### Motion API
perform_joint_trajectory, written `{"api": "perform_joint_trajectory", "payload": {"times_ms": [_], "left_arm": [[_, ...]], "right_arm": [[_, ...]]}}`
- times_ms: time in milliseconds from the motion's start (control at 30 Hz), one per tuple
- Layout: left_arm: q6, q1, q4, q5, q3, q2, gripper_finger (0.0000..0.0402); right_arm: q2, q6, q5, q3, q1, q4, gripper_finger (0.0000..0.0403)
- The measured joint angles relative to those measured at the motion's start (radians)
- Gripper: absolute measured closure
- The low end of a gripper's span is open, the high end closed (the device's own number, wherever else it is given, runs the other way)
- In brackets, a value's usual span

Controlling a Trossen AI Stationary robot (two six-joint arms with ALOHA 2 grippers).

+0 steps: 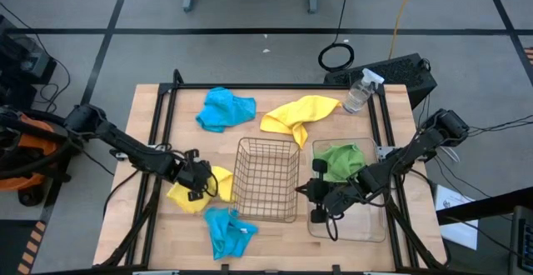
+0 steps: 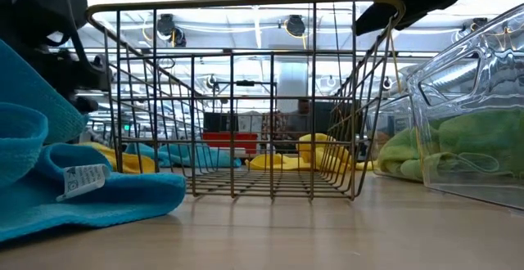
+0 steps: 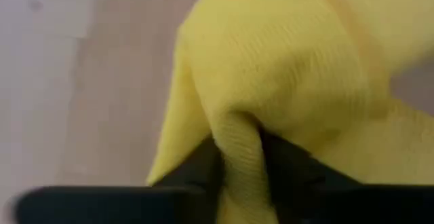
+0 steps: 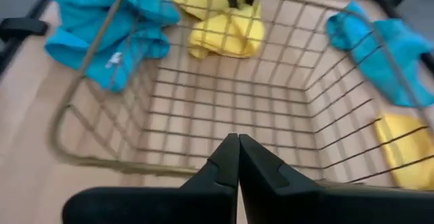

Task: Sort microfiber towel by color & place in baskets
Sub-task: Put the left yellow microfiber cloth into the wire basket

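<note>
The brownish wire basket (image 1: 266, 179) (image 2: 246, 98) (image 4: 224, 102) stands mid-table. My left gripper (image 1: 200, 183) (image 3: 241, 142) is just left of it, shut on a crumpled yellow towel (image 1: 190, 193) (image 3: 285, 54). My right gripper (image 1: 304, 190) (image 4: 237, 142) hovers at the basket's right side, shut and touching nothing. A clear tub (image 1: 366, 225) (image 2: 491, 74) right of the basket holds a green towel (image 1: 341, 160) (image 2: 467, 143). One blue towel (image 1: 229, 232) (image 2: 65, 180) lies near the front edge. Another blue towel (image 1: 225, 108) and a second yellow towel (image 1: 300, 115) lie at the far side. My left gripper pinches a raised fold of the yellow towel (image 3: 243, 153) between its two fingers (image 3: 298, 173). It comes in slanting down from the table's left. The rest of the towel (image 1: 179, 198) lies bunched on the table beside the basket's left wall.
A clear spray bottle (image 1: 360, 90) lies near the table's far right corner. Black frame rails (image 1: 162, 117) run along the left and right sides of the table. Bare wood shows between the far towels and the basket.
</note>
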Motion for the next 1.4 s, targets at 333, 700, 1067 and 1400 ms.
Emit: {"api": "perform_joint_trajectory", "payload": {"times_ms": [333,700,1067,1400], "left_arm": [[-0.038,0.031,-0.189,-0.189,0.127,-0.061,0.0362],[-0.035,0.037,-0.226,-0.239,0.41,-0.103,0.0375],[0.156,0.037,-0.14,-0.404,0.544,-0.103,0.0376],[0.354,0.037,0.095,-0.39,0.544,-0.051,0.0377]], "right_arm": [[0.0,-0.087,0.021,0.0,-0.005,0.077,0.0403],[0.0,-0.135,0.022,0.0,-0.016,0.149,0.0403],[0.0,-0.084,0.136,0.0,-0.022,0.221,0.0403],[0.054,-0.168,0.149,0.0,-0.032,0.428,0.0365]]}}
